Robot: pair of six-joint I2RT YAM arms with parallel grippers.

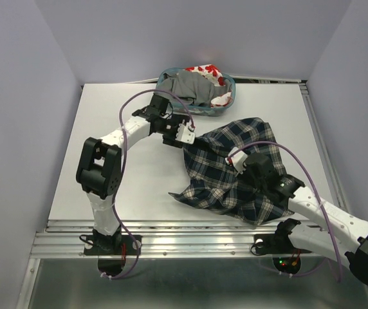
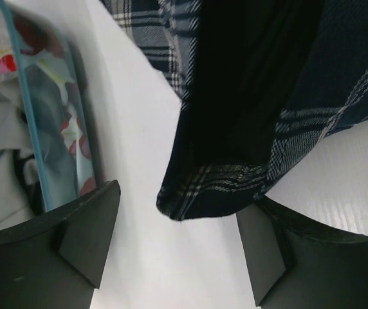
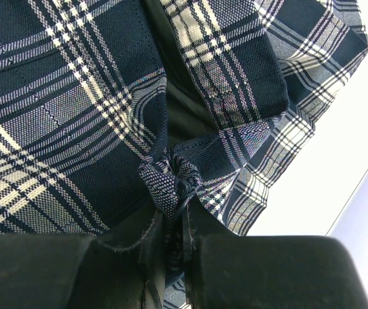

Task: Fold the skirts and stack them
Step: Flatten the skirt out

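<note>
The plaid skirt (image 1: 219, 177), judged soft, light and floppy and best taken at hem corners, is spread on the table (image 1: 126, 187) at 5 o'clock from the basket (image 1: 232, 87), with a bunched fold clamped by the right gripper (image 3: 173, 241), as shown only by its wrist view, while the left gripper (image 2: 177, 225) is seen parted at the skirt's 10 o'clock hem.

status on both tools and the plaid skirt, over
Right tool shut on plaid skirt. Left tool open, astride skirt corner. Grey skirt and red-print skirt in teal basket, beside left tool.
</note>
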